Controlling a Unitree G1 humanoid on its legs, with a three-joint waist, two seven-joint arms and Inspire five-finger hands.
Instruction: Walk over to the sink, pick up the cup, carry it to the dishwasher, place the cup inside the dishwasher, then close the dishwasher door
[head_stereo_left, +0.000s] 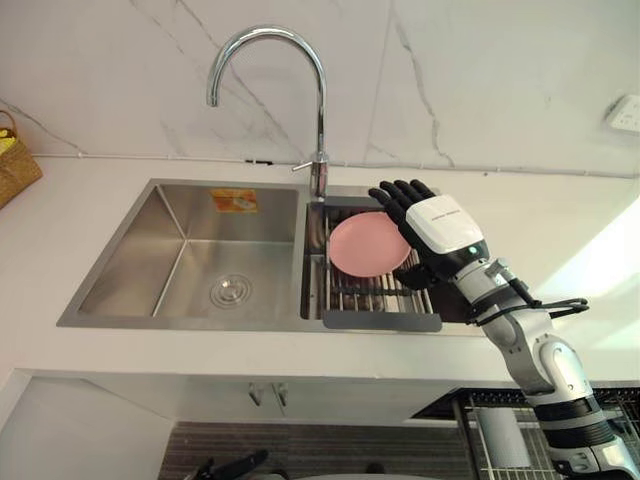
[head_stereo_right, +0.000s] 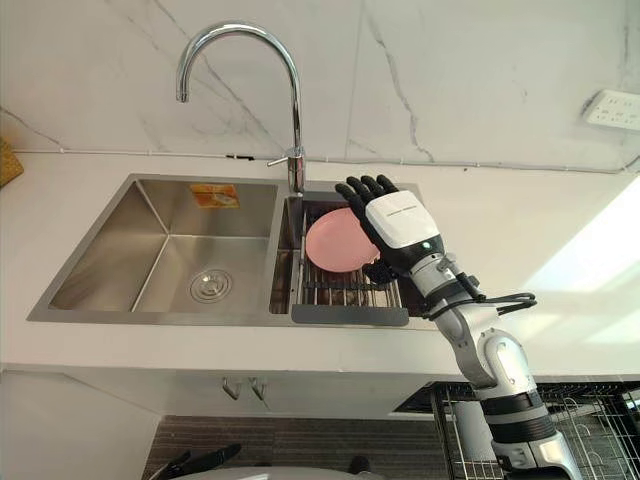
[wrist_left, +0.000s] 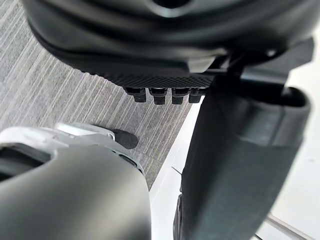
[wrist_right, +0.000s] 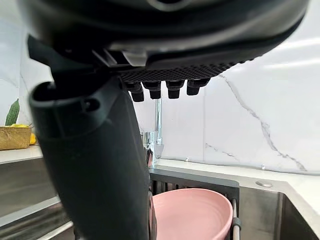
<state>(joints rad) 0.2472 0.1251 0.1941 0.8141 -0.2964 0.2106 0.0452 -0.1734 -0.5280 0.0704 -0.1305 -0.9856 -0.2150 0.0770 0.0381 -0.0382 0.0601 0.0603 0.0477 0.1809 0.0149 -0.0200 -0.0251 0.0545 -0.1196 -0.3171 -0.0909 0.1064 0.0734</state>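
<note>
Sink (head_stereo_left: 130, 262) reached; right hand (head_stereo_left: 445, 225), fingers (head_stereo_left: 400, 193) wide, hovers by the pink dish (head_stereo_left: 355, 247) in the right basin, ungrasped. Carrying, loading, door-closing remain. Left hand (wrist_left: 240, 165) hangs relaxed.

**Head pair (left eye, right eye views).** Mounted high and side by side. They look down and forward from a middling distance at the sink (head_stereo_left: 130, 240), the tap (head_stereo_left: 321, 120) and the marble wall (head_stereo_left: 480, 80). Both also show the rack (head_stereo_left: 370, 295), the pink plate (head_stereo_left: 365, 245) and the right hand (head_stereo_left: 440, 225).

**Left wrist view.** Very close along the left hand (wrist_left: 150, 50), facing down at the grey striped floor (wrist_left: 60, 90).

**Right wrist view.** Very close along the right hand, low over the rack, facing the wall. It shares the plate, tap and wall with the head pair.
</note>
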